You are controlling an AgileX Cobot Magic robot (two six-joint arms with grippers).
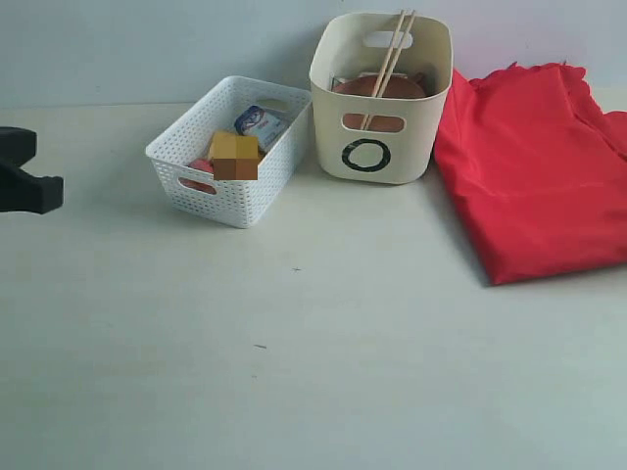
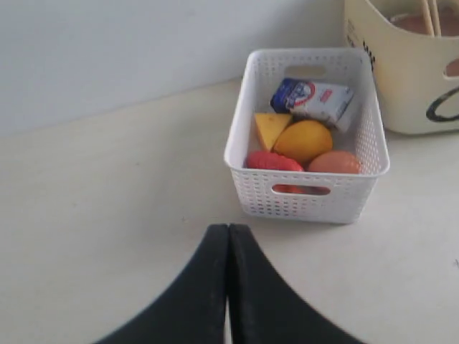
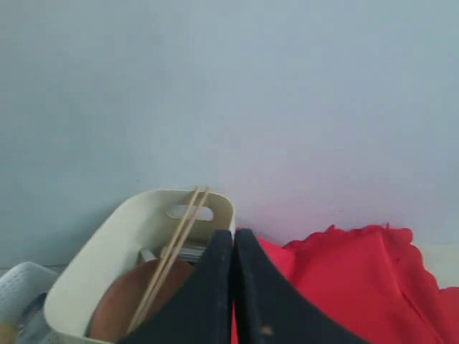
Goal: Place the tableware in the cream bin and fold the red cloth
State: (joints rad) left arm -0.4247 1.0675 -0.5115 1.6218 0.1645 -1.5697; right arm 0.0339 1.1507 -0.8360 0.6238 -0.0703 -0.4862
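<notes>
Jaws: left gripper (image 2: 229,228) and right gripper (image 3: 234,233) both pressed shut, empty | Surface: pale tabletop (image 1: 313,372), plain wall (image 1: 147,39) behind | Exterior view: cream bin (image 1: 382,127) at 12 o'clock holds chopsticks (image 1: 390,54) and brown plate (image 1: 404,88); red cloth (image 1: 534,166) just beside it at 2 o'clock; white basket (image 1: 230,186) at 11 o'clock; left gripper at 9 o'clock, well apart.

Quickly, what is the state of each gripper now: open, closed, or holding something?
Left gripper: closed, holding nothing.
Right gripper: closed, holding nothing.
</notes>
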